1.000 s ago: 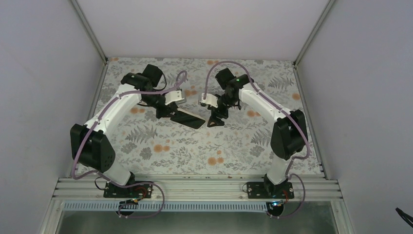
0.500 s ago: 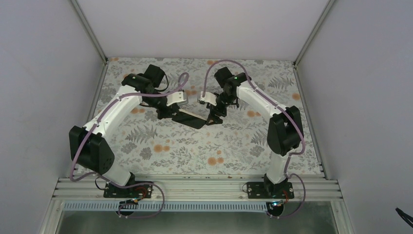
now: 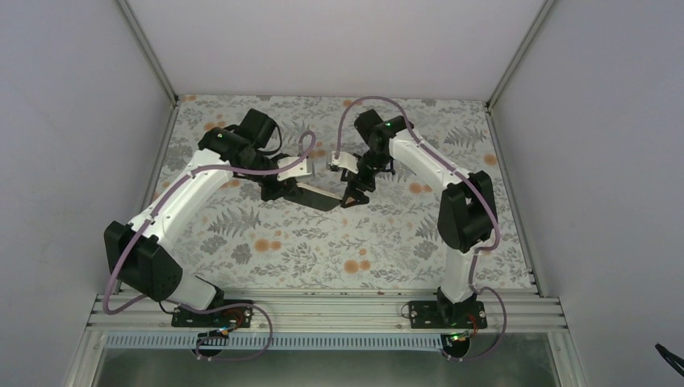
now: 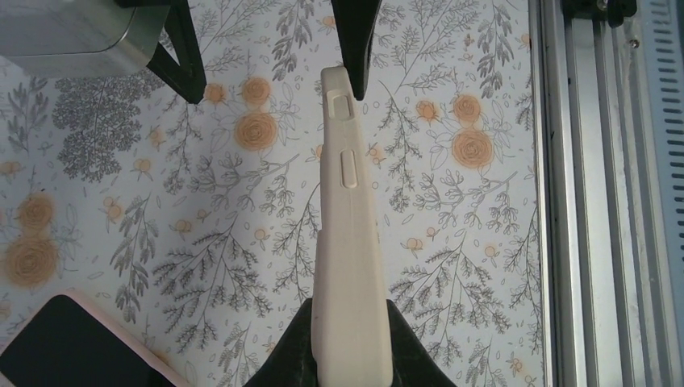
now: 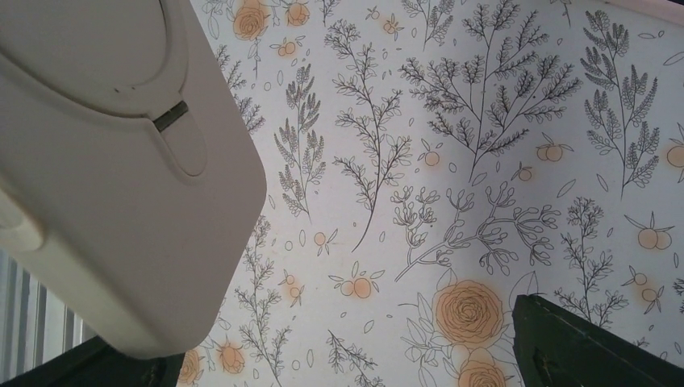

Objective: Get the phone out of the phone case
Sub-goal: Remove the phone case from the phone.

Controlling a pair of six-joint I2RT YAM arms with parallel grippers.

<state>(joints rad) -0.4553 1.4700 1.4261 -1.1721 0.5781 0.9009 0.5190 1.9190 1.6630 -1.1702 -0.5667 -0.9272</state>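
Note:
My left gripper [image 3: 282, 190] is shut on one end of the pale pink phone case [image 4: 348, 242] and holds it edge-on above the table. In the top view the phone [image 3: 316, 197] shows as a dark slab sticking out to the right of that gripper. My right gripper [image 3: 352, 196] is open at the case's far end. In the right wrist view the case's rounded corner [image 5: 121, 177] fills the upper left, close to the left finger [image 5: 81, 364], with the right finger [image 5: 581, 347] well apart. In the left wrist view the case tip lies beside one right-arm finger [image 4: 355, 44].
A second black phone with a pale pink edge [image 4: 72, 347] lies flat on the floral table cover [image 3: 323, 250], below and left of the held case. The aluminium rail [image 4: 581, 201] runs along the near table edge. White walls enclose the back and sides.
My right gripper has stayed at the free end of the held case. My left arm has shifted slightly, and the held phone has moved a little right.

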